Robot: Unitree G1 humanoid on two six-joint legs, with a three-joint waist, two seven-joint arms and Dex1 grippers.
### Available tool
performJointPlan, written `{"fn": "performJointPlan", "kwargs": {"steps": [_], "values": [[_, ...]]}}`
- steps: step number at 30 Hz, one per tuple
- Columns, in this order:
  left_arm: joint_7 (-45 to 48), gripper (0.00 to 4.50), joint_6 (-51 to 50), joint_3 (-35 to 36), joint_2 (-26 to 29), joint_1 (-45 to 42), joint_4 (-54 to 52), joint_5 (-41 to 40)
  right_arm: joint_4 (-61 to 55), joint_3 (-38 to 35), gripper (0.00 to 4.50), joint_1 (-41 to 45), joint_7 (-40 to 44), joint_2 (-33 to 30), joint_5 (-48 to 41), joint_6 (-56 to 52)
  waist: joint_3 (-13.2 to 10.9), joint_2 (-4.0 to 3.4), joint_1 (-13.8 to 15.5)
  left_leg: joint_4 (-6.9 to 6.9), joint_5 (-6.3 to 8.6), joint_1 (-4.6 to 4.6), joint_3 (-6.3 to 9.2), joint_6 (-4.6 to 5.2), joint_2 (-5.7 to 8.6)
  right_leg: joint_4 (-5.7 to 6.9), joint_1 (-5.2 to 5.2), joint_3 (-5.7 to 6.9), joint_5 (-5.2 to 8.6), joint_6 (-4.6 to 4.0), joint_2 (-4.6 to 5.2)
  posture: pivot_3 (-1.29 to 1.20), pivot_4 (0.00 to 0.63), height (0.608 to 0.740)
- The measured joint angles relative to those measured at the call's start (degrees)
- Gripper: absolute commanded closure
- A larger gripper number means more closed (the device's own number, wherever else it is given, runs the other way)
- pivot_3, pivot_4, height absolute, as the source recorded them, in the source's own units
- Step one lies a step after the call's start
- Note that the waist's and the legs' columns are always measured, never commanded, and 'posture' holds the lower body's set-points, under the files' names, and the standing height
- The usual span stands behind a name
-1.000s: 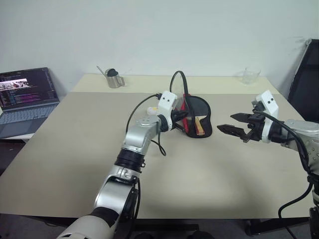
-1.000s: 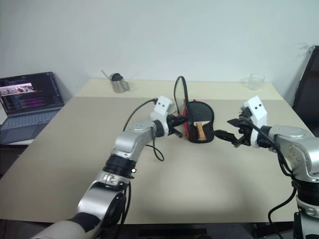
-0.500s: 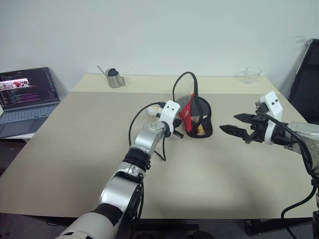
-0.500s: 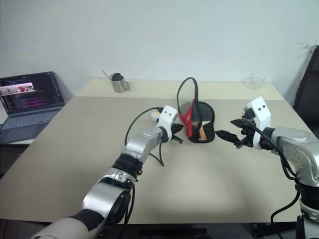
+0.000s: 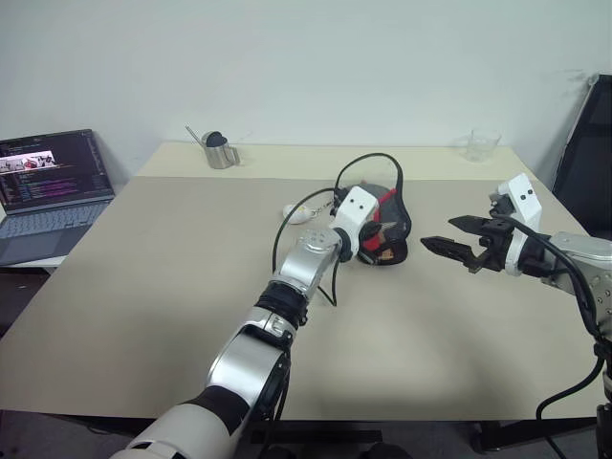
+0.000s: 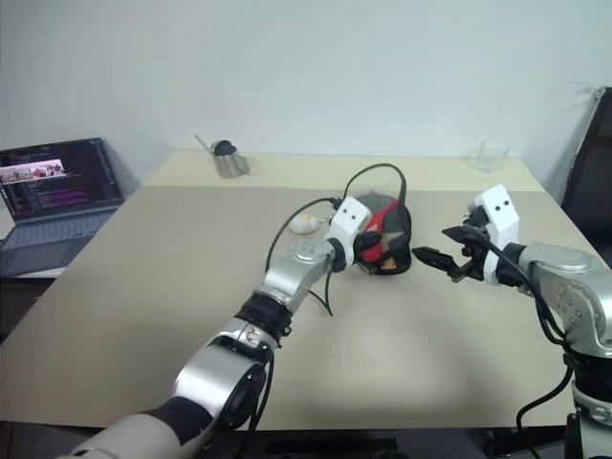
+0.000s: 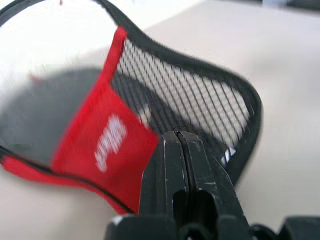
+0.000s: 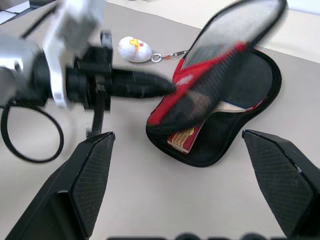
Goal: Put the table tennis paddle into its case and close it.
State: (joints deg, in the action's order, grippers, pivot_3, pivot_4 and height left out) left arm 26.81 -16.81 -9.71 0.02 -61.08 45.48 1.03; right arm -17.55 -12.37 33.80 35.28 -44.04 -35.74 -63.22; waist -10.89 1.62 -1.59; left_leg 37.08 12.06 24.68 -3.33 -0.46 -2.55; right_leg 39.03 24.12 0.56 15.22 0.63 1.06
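Observation:
The case (image 5: 394,222) lies open near the middle of the table, its red logo panel and mesh flap (image 7: 165,107) tilted partway down over the lower half. The table tennis paddle lies inside, with its red-sided wooden handle (image 8: 186,137) showing at the case's near end under the flap. My left gripper (image 5: 373,235) is shut, its tips (image 7: 176,135) against the outer red face of the flap. My right gripper (image 5: 438,233) hovers open just right of the case, pointing at it with nothing between its fingers.
A white-yellow ball (image 8: 134,49) on a keyring lies left of the case. A metal cup (image 5: 220,151) and a clear glass (image 5: 481,145) stand at the far edge of the table (image 5: 143,287). A laptop (image 5: 53,186) sits at far left, a black chair (image 5: 585,153) at right.
My left gripper has moved right and slightly down, and the flap has swung from upright to leaning over the paddle. The right gripper has stayed in place.

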Motion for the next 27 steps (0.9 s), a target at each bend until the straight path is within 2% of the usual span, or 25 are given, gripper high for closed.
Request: {"fn": "performJointPlan", "kwargs": {"steps": [4, 7, 10, 15, 19, 23, 27], "values": [[0.04, 4.47, -0.48, 0.18, 2.4, 0.32, 0.26, 0.33, 0.07, 0.05, 0.0, 0.07, -0.87, 0.87, 0.04, 0.02, 0.0, 0.0, -0.13, -0.01, 0.0, -0.01, 0.02, 0.0, -0.03, 0.01, 0.01, 0.01, -0.01, -0.01, -0.03, 0.0, 0.15, 0.74], [1.21, 4.47, -0.69, 1.0, 5.77, 0.83, -0.63, 0.2, 2.74, 0.07, 0.0, 2.19, -3.98, 4.29, 0.72, -0.07, 0.0, 0.0, -0.3, 0.0, -0.01, -0.04, -0.01, -0.01, -0.05, 0.05, 0.01, -0.01, -0.01, -0.02, -0.03, 0.0, 0.15, 0.74], [7.81, 4.47, -2.21, 1.18, 10.81, 3.04, -6.1, -1.29, 7.44, -0.05, 0.0, 5.61, -9.51, 9.78, 1.48, -1.09, 0.01, -0.02, -0.32, -0.03, -0.09, -0.06, -0.03, -0.14, -0.13, 0.06, 0.02, -0.01, -0.15, -0.25, -0.04, 0.0, 0.15, 0.74], [22.67, 4.47, -5.41, 2.07, 23.58, 8.69, -19.36, -5.9, 16.11, -0.23, 0.0, 9.47, -18.21, 19.06, 3.82, -1.94, 0.02, -0.03, -0.34, -0.08, -0.25, -0.05, -0.03, -0.4, -0.2, 0.07, 0.06, -0.02, -0.15, -0.28, -0.02, 0.0, 0.15, 0.74], [27.52, 4.47, -5.7, 4.43, 30.53, 10.78, -23.45, -7.72, 22.6, -0.11, 0.0, 10.67, -22.09, 23.27, 6.19, -0.71, 0.02, -0.04, 0.11, -0.04, -0.13, -0.02, 0.0, -0.19, -0.14, 0.06, 0.03, 0.02, -0.15, -0.27, 0.07, 0.0, 0.15, 0.74], [30.16, 4.47, -7.18, 5.77, 34.37, 14.63, -27.52, -9.25, 30.08, -0.59, 0.0, 12.79, -25.24, 26.58, 8.21, 2.13, 0.02, -0.04, 0.16, -0.02, -0.13, 0.02, 0.0, -0.15, -0.12, 0.04, 0.03, 0.02, -0.19, -0.21, 0.09, 0.0, 0.15, 0.74], [30.67, 4.47, -9.73, 6.55, 34.78, 17.6, -33.63, -11.79, 36.17, -1.27, 0.0, 14.33, -27.14, 27.32, 9.97, 4.34, 0.02, -0.04, 0.2, -0.03, -0.14, 0.04, 0.03, -0.15, -0.14, 0.05, 0.04, 0.04, -0.19, -0.22, 0.08, 0.0, 0.15, 0.74]]}}
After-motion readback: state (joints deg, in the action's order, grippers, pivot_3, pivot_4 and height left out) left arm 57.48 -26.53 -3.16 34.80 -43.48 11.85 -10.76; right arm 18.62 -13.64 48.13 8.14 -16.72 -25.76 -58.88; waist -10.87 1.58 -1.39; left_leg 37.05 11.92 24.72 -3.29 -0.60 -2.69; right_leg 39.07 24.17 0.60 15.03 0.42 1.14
